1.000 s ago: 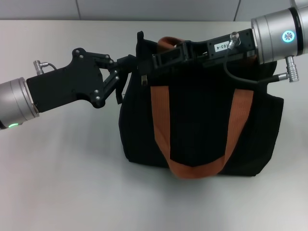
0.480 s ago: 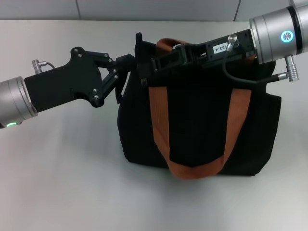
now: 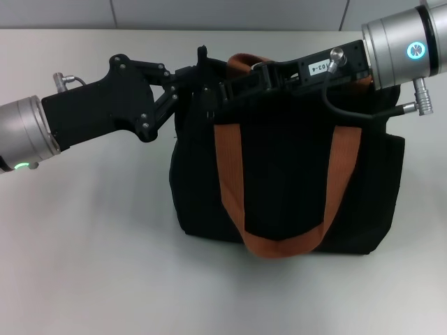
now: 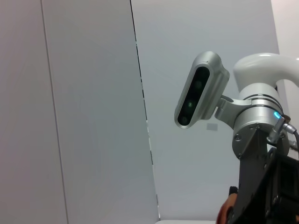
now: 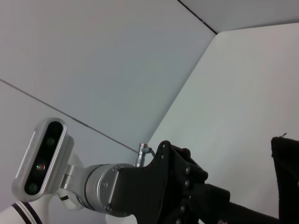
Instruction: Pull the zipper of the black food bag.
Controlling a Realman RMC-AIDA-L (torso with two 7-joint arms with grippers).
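Note:
The black food bag (image 3: 286, 181) stands upright mid-table, its orange-brown strap handle (image 3: 229, 174) hanging down the front. My left gripper (image 3: 198, 75) reaches in from the left and is against the bag's top left corner. My right gripper (image 3: 225, 89) reaches in from the right, lies along the top edge and ends close to the left gripper. I cannot make out the zipper pull among the black parts there. The right wrist view shows the left gripper (image 5: 182, 186) and the bag's corner (image 5: 286, 177).
The bag stands on a pale table (image 3: 84, 265) with a grey wall (image 3: 230, 12) behind it. The left wrist view shows the right arm's wrist (image 4: 261, 126) and its camera. A cable (image 3: 363, 115) loops off the right wrist over the bag.
My left gripper has risen and moved right, onto the bag's top left corner. My right gripper has shifted only slightly. The bag has stayed where it was.

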